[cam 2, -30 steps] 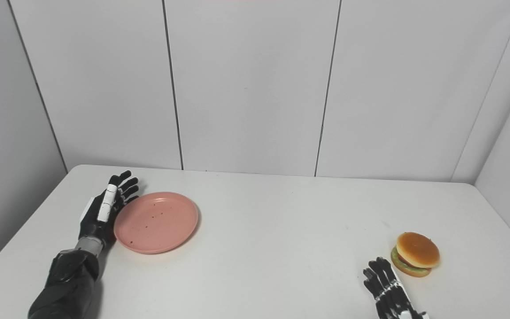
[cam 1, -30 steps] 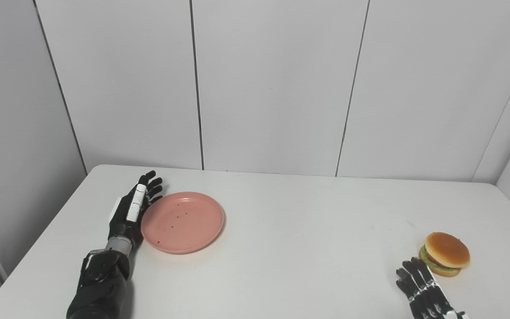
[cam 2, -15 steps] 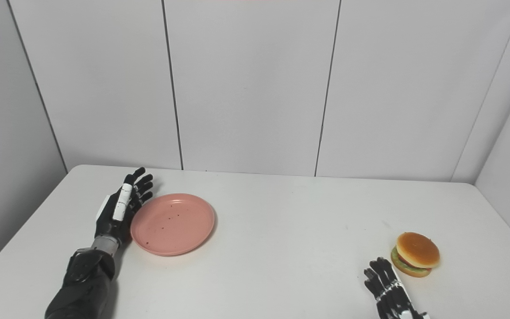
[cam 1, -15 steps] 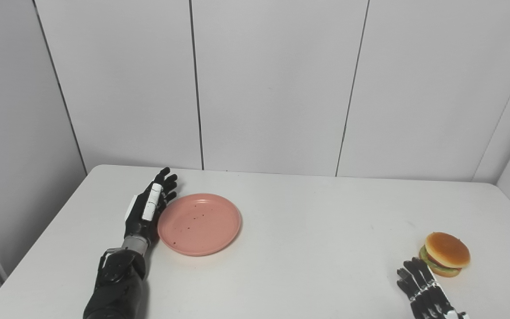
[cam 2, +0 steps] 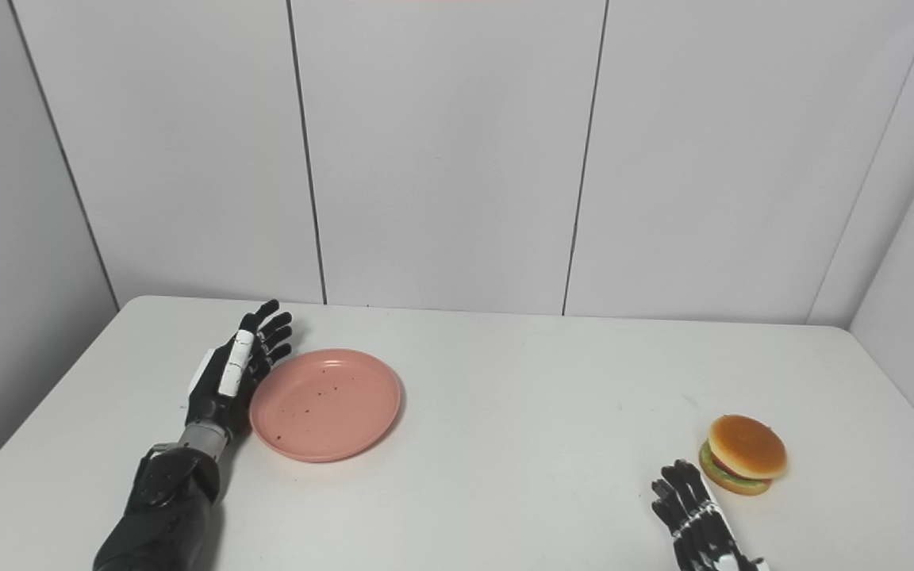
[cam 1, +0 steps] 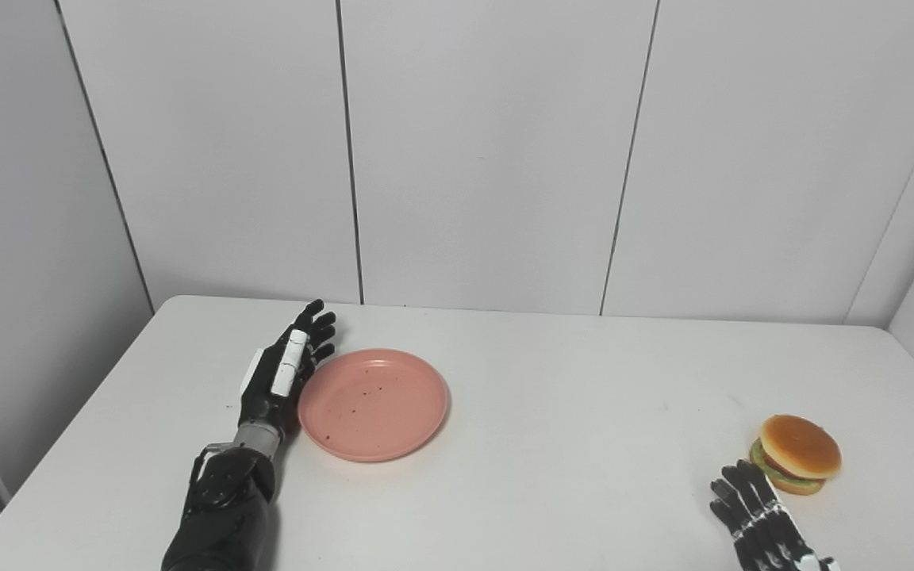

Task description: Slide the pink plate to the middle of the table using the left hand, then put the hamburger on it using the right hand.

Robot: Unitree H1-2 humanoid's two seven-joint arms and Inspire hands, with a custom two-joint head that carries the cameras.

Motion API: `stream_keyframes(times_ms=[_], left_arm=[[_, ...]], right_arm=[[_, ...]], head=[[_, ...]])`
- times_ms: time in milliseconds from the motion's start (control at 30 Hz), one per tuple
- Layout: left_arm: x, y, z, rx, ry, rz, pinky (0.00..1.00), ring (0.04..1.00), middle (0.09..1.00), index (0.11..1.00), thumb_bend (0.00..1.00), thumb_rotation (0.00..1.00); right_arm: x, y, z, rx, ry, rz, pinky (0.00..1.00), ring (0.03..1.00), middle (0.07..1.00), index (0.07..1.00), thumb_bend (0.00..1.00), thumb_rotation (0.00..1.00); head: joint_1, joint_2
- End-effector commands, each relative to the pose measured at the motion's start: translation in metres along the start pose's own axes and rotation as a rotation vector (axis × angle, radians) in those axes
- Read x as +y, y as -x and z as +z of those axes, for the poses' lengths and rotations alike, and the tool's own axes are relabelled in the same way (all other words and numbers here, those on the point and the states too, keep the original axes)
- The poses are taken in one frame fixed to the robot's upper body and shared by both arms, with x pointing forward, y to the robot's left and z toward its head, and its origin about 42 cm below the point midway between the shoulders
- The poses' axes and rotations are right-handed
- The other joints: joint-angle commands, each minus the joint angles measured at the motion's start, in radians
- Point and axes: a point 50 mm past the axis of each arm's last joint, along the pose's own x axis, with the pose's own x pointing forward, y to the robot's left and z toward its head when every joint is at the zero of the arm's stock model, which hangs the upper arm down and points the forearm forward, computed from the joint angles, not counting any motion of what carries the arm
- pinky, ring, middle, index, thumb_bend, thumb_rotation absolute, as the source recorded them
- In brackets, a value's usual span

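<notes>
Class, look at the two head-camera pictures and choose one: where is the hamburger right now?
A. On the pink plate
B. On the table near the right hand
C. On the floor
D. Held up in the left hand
B. The hamburger sits on the white table just beyond the right hand, far from the pink plate beside the left hand.

We see bare table point(cam 1: 568, 428) stretching from the pink plate point(cam 1: 374, 404) rightward to the hamburger point(cam 1: 796, 454), with nothing standing between them. On the plate's left edge the left hand point(cam 1: 282, 377) lies flat, fingers apart, closing that side. The right hand point(cam 1: 758, 519), fingers spread, sits just near-left of the hamburger, well apart from the plate.
</notes>
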Motion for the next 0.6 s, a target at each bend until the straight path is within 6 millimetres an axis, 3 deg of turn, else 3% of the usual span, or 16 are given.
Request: stream_keyframes(times_ms=[0,567], left_arm=[[-0.013,0.002,-0.007,0.01,0.014,-0.02,0.91,0.919,0.889,0.88,0.89,0.84],[-0.048,0.004,-0.022,0.063,0.013,-0.078,0.9,0.905,0.881,0.874,0.89,0.84]], right_arm=[[-0.002,-0.013,-0.013,0.1,-0.02,-0.011,0.95,0.928,0.937,0.929,0.88,0.96],[0.002,-0.014,-0.011,0.098,-0.024,-0.007,0.95,0.926,0.936,0.929,0.89,0.96]], head=[[-0.001,0.001],[-0.01,0.007]])
